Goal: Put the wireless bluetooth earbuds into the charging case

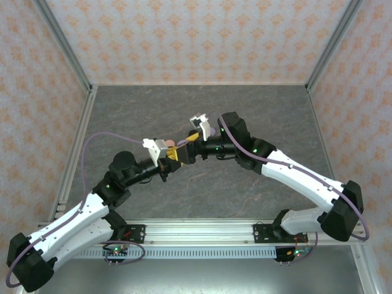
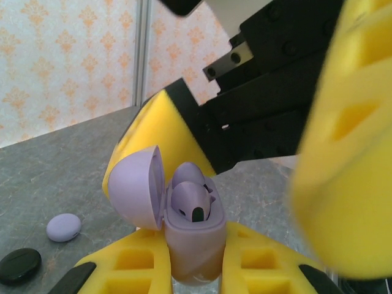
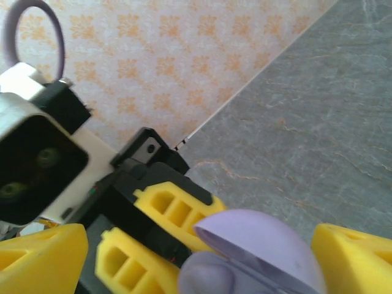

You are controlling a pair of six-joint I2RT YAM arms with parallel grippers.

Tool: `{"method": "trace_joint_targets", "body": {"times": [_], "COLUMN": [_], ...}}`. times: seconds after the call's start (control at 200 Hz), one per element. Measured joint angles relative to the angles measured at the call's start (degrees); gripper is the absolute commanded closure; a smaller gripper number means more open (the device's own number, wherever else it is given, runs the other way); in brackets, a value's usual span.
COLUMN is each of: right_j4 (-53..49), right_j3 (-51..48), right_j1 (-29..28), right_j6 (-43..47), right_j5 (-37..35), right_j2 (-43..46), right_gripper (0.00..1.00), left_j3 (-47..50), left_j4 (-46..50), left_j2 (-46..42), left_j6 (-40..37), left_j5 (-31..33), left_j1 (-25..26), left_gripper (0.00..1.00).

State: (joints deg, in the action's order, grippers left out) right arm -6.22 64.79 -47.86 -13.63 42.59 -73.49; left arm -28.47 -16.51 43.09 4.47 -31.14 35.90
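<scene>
While the top view shows the left gripper [image 1: 173,153] and right gripper [image 1: 196,138] tip to tip above the middle of the grey table [image 1: 153,110], the patterned walls [image 1: 202,37] stand well apart from both, with tabletop on every side. From the left wrist, that gripper's yellow fingers [image 2: 138,263] are pressed against the base of a lavender charging case [image 2: 196,242], held upright, its domed lid [image 2: 138,187] swung open to the side. Two lavender earbuds [image 2: 191,203] sit in its wells, glossy, one just behind the other. The right gripper's fingers [image 2: 343,159] stand spread, one on each side of the case and neither touching it. On the table beyond the lid lie a lavender disc [image 2: 63,226] and a black disc [image 2: 18,265]. From the right wrist, the lid rises between its parted fingertips, with the wall's foot behind.
</scene>
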Motion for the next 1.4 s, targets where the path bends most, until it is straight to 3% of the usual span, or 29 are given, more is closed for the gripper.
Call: {"method": "trace_joint_targets", "body": {"times": [0.37,0.616,0.996,1.156,1.401], "right_j4": [0.9,-7.0,-9.9,-11.6,-13.5], "right_j3": [-2.9,-2.8,-8.9,-10.8,-12.1], "right_j1": [0.0,0.2,2.6,2.7,2.7], "right_j6": [3.1,5.7,5.9,5.3,5.0], "right_j5": [-0.6,-12.2,-31.8,-35.1,-37.3], "right_j2": [6.9,9.9,26.9,28.5,29.6], "right_gripper": [0.06,0.01,0.01,0.01,0.01], "left_j3": [-0.5,-2.1,-11.0,-16.4,-19.6], "left_j4": [0.9,4.8,9.7,10.8,11.0], "left_j2": [0.2,2.8,32.3,43.8,53.0], "left_j6": [0.0,0.0,3.5,7.4,11.1], "left_j5": [-0.5,2.0,6.4,7.4,5.1], "left_j1": [0.0,0.0,-0.4,-3.9,-7.1], "left_gripper": [1.00,1.00,1.00,1.00,0.95]}}
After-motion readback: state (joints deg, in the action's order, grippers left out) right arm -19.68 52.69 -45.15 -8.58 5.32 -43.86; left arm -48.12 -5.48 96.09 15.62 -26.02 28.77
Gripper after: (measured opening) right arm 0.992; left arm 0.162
